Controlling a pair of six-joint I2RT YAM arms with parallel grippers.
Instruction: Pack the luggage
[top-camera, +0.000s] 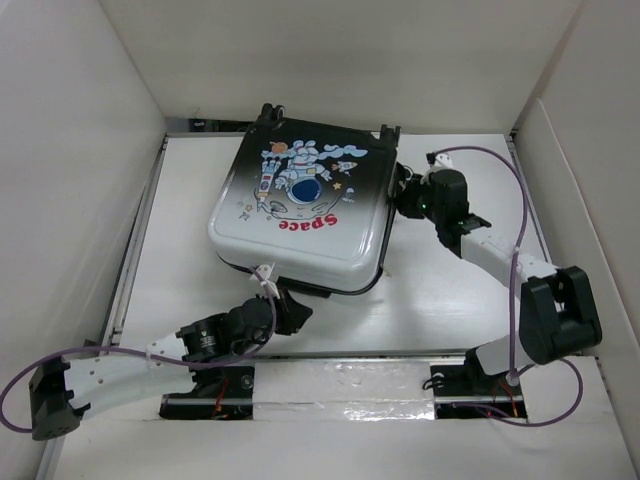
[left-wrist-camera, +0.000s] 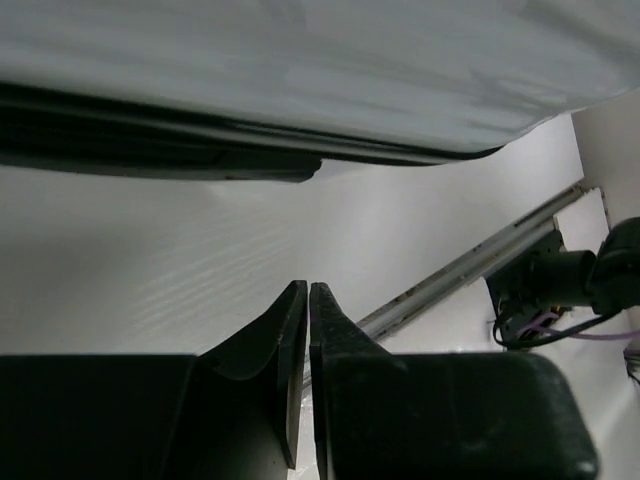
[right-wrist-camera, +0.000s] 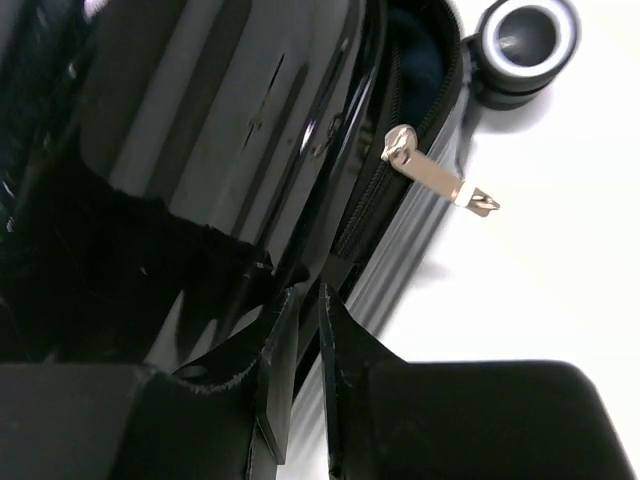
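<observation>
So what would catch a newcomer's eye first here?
The luggage, lid down, with its astronaut print and red "Space", dominates the top view. The left tool sits at its near edge, the right tool at its right side, where a gold zipper pull sticks out near a wheel.

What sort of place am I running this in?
Probably a lab robot test cell: a white tabletop boxed in by plain white panel walls, with a glossy black-to-white hard-shell suitcase staged as the prop.
</observation>
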